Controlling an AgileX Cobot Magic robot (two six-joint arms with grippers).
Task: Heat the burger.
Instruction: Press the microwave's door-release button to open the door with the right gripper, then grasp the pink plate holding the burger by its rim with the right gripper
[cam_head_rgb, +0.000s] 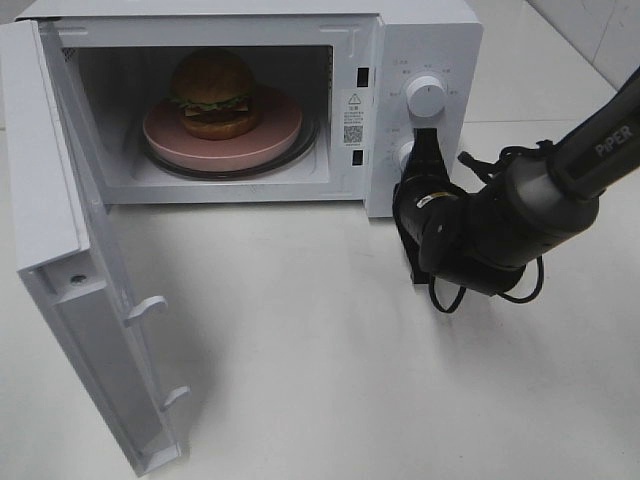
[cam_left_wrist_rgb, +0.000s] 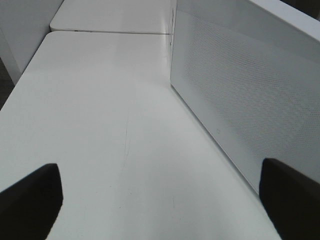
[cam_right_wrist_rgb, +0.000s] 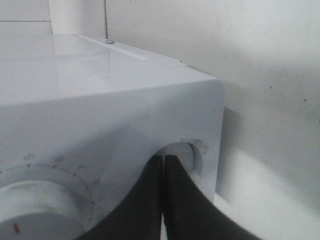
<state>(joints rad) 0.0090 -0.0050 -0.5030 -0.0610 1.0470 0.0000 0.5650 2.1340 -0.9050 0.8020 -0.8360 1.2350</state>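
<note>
With the burger (cam_head_rgb: 213, 92) loaded and the door (cam_head_rgb: 60, 200) open, we hold our right hand (cam_right_wrist_rgb: 163, 161), fingers together, at the lower knob (cam_right_wrist_rgb: 182, 152); closing the door looks next.

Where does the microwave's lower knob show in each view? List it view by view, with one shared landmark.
Exterior high: lower knob on the control panel, below the upper knob, partly behind the right hand.
Left wrist: not in it; the microwave's open door shows.
Right wrist: lower knob just beyond the shut right hand.
Shared landmark: the upper knob, in exterior high and right wrist.
</note>
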